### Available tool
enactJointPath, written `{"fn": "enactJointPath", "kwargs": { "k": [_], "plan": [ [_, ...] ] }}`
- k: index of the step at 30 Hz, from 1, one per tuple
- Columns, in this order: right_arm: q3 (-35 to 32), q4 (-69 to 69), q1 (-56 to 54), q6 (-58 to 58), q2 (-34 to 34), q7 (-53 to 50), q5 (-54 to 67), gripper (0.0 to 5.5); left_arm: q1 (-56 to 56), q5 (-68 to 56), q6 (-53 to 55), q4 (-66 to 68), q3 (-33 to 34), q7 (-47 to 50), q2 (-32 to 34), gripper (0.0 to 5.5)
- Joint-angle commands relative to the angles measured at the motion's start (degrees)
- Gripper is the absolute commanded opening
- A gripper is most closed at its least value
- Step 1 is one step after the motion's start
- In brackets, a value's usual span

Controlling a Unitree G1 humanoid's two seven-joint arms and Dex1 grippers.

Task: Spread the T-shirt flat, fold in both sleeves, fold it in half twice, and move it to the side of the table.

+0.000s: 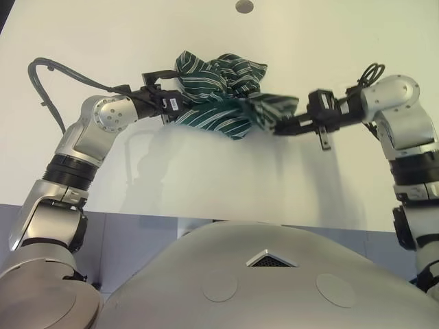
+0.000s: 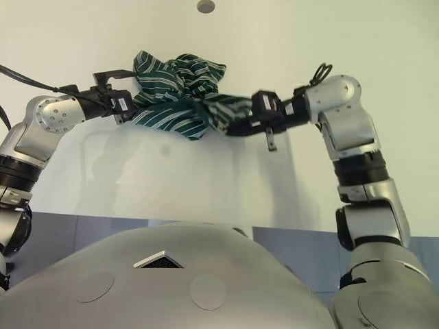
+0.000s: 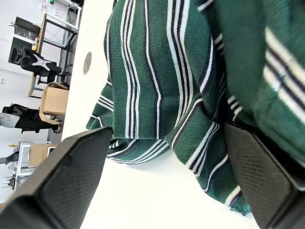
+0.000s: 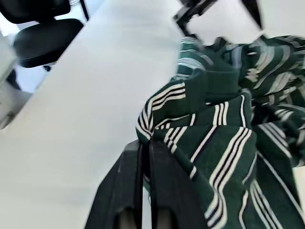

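At the middle of the table (image 1: 206, 178), the striped T-shirt (image 1: 219, 86) lies bunched in a heap. The right gripper (image 1: 273, 125) pinches a fold at its edge; the left gripper (image 1: 167, 104) sits at the opposite side, fingers (image 3: 71, 186) spread wide, grasping nothing. It should close on an outer hem — not an inner fold — before both draw apart, low.

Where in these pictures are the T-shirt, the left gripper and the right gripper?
T-shirt (image 1: 219, 86): left eye view, middle of the striped bundle.
left gripper (image 1: 171, 96): left eye view, midway between its fingertips.
right gripper (image 4: 147, 145): right wrist view, midway between its fingertips, at the pinched cloth.
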Motion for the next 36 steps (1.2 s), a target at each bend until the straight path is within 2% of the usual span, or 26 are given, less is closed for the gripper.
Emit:
{"fn": "enactJointPath", "kwargs": {
  "k": [1, 5, 7, 11, 12, 15, 20, 26, 33, 36],
  "plan": [
    [0.32, -6.08, 1.87, 2.92, -3.03, 2.00, 2.79, 0.00, 6.39, 5.81, 4.32, 5.97, -4.40, -2.42, 0.10, 4.15],
    [2.07, -9.07, 5.03, 2.84, -5.67, 2.85, 2.53, 0.00, 6.47, 5.81, 4.30, 6.03, -4.50, -2.17, -0.12, 4.15],
    [5.07, -11.73, 8.01, 0.25, -8.03, 3.03, -0.73, 0.00, 6.68, 5.36, 4.69, 5.16, -3.91, -2.28, 0.40, 4.15],
    [7.79, -13.95, 10.90, -3.72, -9.25, -0.34, -6.27, 0.00, 7.41, -2.38, 7.69, -0.23, 1.52, -4.67, 1.03, 4.15],
    [7.55, -13.88, 10.93, -3.95, -9.16, -1.17, -6.65, 0.37, 7.77, -4.66, 8.52, -1.93, 2.70, -5.92, 1.35, 4.15],
    [4.74, -12.82, 9.30, -3.15, -8.33, -3.07, -4.62, 0.95, 10.58, -9.43, 7.41, -7.22, 5.52, -11.99, 6.35, 4.62],
    [0.23, -9.96, 5.40, -1.23, -7.30, -4.88, -0.73, 1.00, 15.03, -14.54, 4.91, -12.10, 7.53, -20.84, 12.25, 5.38],
    [-2.43, -7.58, 4.12, -0.37, -7.47, -6.09, 1.48, 1.00, 20.77, -18.42, 5.30, -16.82, 10.00, -26.06, 16.79, 5.38],
    [-1.76, 0.98, -3.27, -2.47, 2.48, -21.48, -6.01, 1.00, 18.82, -30.87, 8.12, -18.85, 17.56, -28.70, 13.91, 5.38],
    [-1.21, 1.87, -3.73, -2.61, 4.75, -24.23, -7.55, 1.00, 17.61, -32.75, 9.15, -17.51, 19.82, -28.84, 12.81, 5.38]
  ]
}}
